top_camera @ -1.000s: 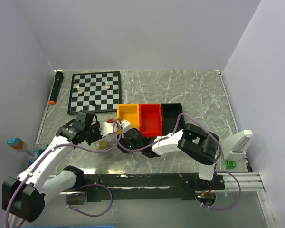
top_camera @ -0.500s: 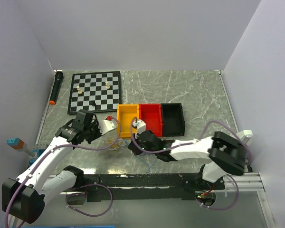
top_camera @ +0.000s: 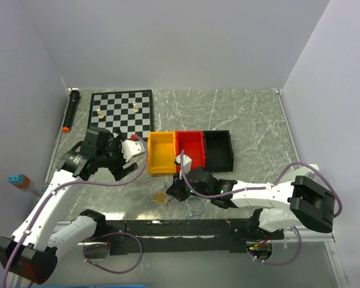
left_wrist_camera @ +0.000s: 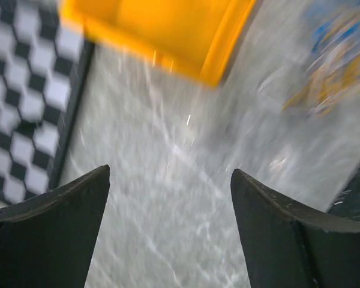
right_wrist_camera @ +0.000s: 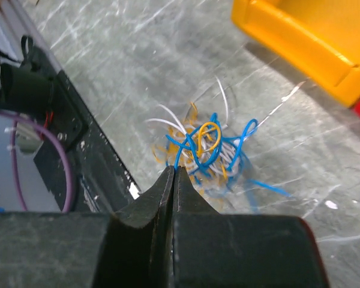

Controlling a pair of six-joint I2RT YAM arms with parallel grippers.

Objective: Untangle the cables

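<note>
You have: left gripper, fingers spread wide, holding nothing; right gripper, fingers pressed together, tips just lower left of the mid-frame tangled cables.

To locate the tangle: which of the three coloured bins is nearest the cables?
The yellow bin, leftmost in the row, behind the cables; the red bin and black bin lie farther right.

chessboard near yellow bin, red bin, black bin.
</note>
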